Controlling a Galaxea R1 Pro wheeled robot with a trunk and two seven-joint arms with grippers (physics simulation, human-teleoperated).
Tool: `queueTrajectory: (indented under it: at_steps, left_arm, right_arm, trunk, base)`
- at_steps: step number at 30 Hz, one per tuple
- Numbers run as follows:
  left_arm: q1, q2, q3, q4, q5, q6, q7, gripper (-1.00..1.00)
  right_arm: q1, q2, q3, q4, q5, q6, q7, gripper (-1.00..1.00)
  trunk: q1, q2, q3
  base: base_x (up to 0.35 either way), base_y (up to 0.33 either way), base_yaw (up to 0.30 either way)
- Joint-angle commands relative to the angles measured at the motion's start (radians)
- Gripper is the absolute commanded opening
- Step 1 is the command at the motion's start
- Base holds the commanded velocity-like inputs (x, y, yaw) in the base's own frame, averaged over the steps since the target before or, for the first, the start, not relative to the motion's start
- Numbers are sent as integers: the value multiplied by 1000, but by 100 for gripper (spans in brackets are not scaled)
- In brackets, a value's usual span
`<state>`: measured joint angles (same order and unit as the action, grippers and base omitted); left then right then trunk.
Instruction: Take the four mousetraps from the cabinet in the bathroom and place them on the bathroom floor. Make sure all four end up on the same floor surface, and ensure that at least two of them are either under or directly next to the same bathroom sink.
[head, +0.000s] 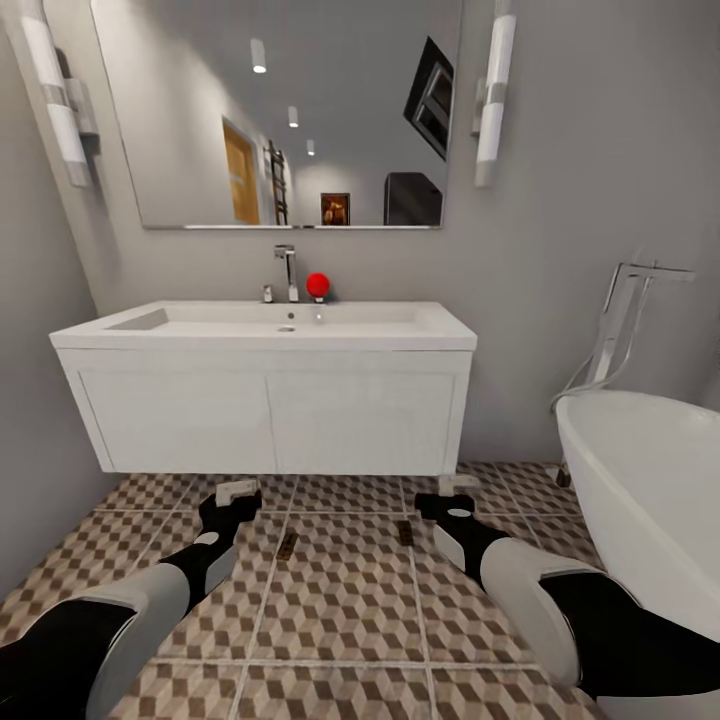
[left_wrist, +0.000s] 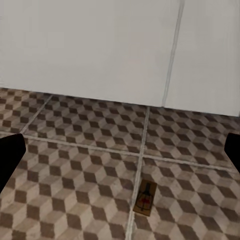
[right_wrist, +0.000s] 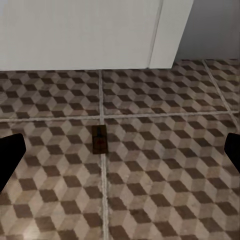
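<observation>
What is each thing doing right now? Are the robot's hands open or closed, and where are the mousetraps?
left gripper: open, empty, low over the floor.
right gripper: open, empty, low over the floor.
left mousetrap: lying flat on the bathroom floor.
right mousetrap: lying flat on the tiles.
sink: tap not running.

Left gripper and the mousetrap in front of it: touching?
Apart. The left wrist view shows the mousetrap flat on the bathroom floor, with bare tile between it and both fingertips of the open left gripper.
</observation>
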<state>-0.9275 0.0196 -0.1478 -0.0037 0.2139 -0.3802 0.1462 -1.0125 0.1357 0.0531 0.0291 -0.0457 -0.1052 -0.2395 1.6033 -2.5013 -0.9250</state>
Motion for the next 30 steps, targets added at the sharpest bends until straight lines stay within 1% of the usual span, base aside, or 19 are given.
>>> queueTrajectory:
  at_steps: [1, 7, 30]
  left_arm:
    - [-1, 0, -9, 1, 10, 0, 3, 100]
    - [-1, -1, -9, 0, 21, 19, 2, 100]
    - [-1, -4, -9, 0, 26, 30, 3, 100]
  right_arm:
    - [-1, 0, 5, 3, -5, -6, -2, 100]
    - [-1, 0, 5, 3, -5, -6, -2, 100]
    - [-1, 0, 6, 3, -5, -7, -1, 100]
  trunk:
    - [-1, 0, 3]
    - [-3, 1, 26]
    - [-91, 162, 98]
  base:
    - [0, 0, 0]
    - [0, 0, 0]
    - [0, 0, 0]
